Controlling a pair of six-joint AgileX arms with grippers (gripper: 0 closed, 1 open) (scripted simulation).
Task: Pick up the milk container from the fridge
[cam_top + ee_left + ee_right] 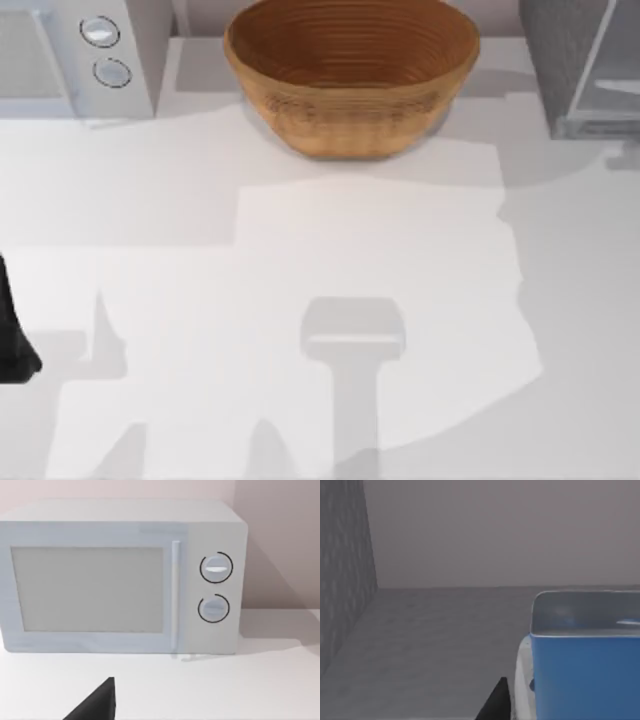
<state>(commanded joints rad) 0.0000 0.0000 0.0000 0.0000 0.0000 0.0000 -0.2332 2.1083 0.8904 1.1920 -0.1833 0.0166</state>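
- Right wrist view, nearest: one dark fingertip of our right gripper just beside the milk container. The carton is blue with a pale top and stands upright very close to the camera.
- The carton sits on a grey floor with a speckled dark wall beside it and a plain back wall behind. We judge this to be the inside of the fridge.
- Right jaws: we cannot tell whether they are spread or closed. One finger shows and nothing confirms a hold on the carton.
- Step in hand, as we judge it: the reach into the fridge, closing in on the carton, with the grasp not yet confirmed.
- Next move calls for centring the carton between the fingers, closing, then drawing it straight out without scraping the wall.
- Left arm parked at the table's left edge; its jaw state is unclear too.
- Top view, far side: microwave, basket, fridge at far right.
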